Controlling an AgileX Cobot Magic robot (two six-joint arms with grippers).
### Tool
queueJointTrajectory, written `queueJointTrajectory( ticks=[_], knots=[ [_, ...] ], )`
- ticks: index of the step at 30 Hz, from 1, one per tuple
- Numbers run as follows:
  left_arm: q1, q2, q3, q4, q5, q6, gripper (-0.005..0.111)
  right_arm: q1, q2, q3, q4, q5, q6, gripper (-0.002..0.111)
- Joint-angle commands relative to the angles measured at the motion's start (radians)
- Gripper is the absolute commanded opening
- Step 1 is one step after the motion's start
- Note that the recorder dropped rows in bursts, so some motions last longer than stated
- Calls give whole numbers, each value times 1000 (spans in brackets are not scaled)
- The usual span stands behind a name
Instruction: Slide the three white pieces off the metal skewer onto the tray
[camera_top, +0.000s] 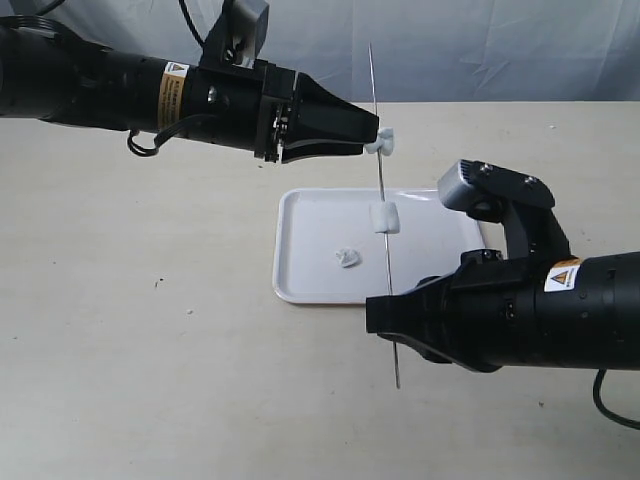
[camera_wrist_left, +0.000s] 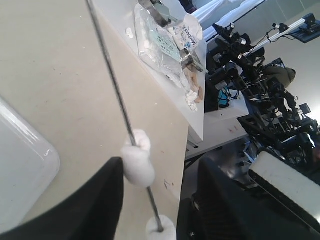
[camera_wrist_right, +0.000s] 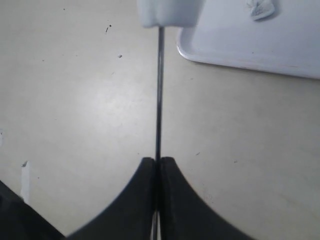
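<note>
Exterior view.
Technician: State the position of the thin, straight grey metal skewer (camera_top: 382, 190).
Inspector: It stands nearly upright and crosses the flat, white, glossy rectangular tray (camera_top: 300, 215) in this view. The tray lies on the beige table (camera_top: 150, 350). The right gripper (camera_top: 388, 318) is clamped on the lower part of the rod, and a short end sticks out beneath it.
Technician: Locate the three small, white, soft pieces.
Inspector: The upper piece (camera_top: 383, 142) is threaded on the skewer at the tips of the left gripper (camera_top: 374, 135). The middle piece (camera_top: 384, 217) is threaded lower down, apart from both grippers. The third piece (camera_top: 347, 258), crumpled, lies loose on the tray floor, off the rod.

Left wrist view.
Technician: State the jaw setting.
Inspector: The left gripper (camera_wrist_left: 160, 165) stands part open. The upper piece (camera_wrist_left: 136, 160) touches one of the black fingers (camera_wrist_left: 95, 205); the opposite finger is apart from it. Nothing is gripped. The skewer (camera_wrist_left: 112, 75) runs through the gap.

Right wrist view.
Technician: State the jaw setting.
Inspector: The right gripper (camera_wrist_right: 159, 162) has its two fingers (camera_wrist_right: 140, 200) pressed together on the skewer (camera_wrist_right: 159, 95), with no gap visible. The middle piece (camera_wrist_right: 170, 12) sits on the rod beyond them. The third piece (camera_wrist_right: 260, 7) lies on the tray (camera_wrist_right: 240, 45).
</note>
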Motion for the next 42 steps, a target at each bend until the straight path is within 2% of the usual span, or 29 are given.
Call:
queueJointTrajectory(
  ticks=[1,23,25,31,42],
  knots=[
    [-1,-10,3,0,-6,5,45,4,2,-6,4,0,-14,-1],
    [-1,9,3,13,15,8,45,4,0,-7,51,16,-64,-1],
    [-1,9,3,11,21,13,43,4,-4,-25,51,25,-66,-1],
    [-1,9,3,-8,7,26,24,4,-6,-44,51,35,-76,-1],
    [-1,9,3,-46,-16,34,22,4,-6,-44,43,48,-80,-1]
  ],
)
